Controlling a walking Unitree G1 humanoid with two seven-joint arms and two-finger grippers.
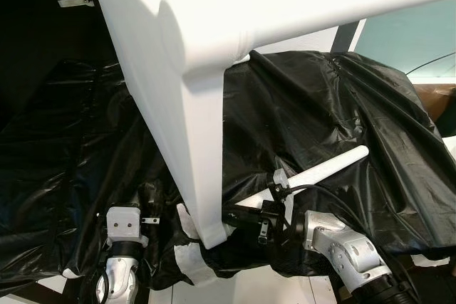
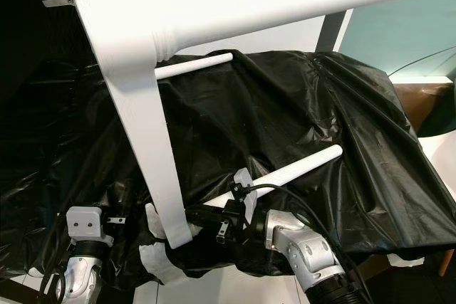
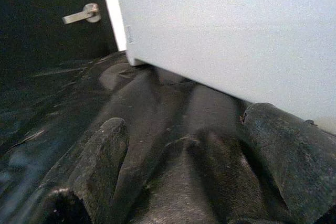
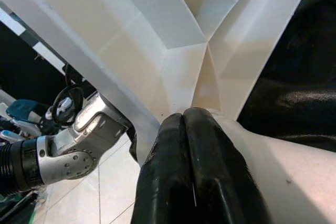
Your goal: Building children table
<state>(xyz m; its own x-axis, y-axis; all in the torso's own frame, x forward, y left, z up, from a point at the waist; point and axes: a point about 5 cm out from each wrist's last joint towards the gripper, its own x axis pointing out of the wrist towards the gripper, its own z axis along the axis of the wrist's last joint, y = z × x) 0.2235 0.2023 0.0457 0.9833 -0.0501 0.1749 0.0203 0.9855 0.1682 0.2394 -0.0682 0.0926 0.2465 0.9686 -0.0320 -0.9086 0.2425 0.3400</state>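
I am keeping my right gripper (image 2: 206,220) shut and empty next to a loose white table leg (image 2: 299,167), beside the near corner of the tipped white tabletop (image 2: 146,140) on black plastic sheeting (image 2: 285,105); my left gripper (image 3: 184,171) is resting released; a misaligned leg could topple the tabletop.

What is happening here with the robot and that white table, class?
A humanoid robot is assembling a small white table, which stands tipped on its edge over a black plastic sheet. One leg is already fitted at the upper corner. The right gripper is empty beside a second leg at the table's lower corner, fingers pressed together. The left gripper rests open on the sheet beside the tabletop. A third leg lies on the sheet behind.
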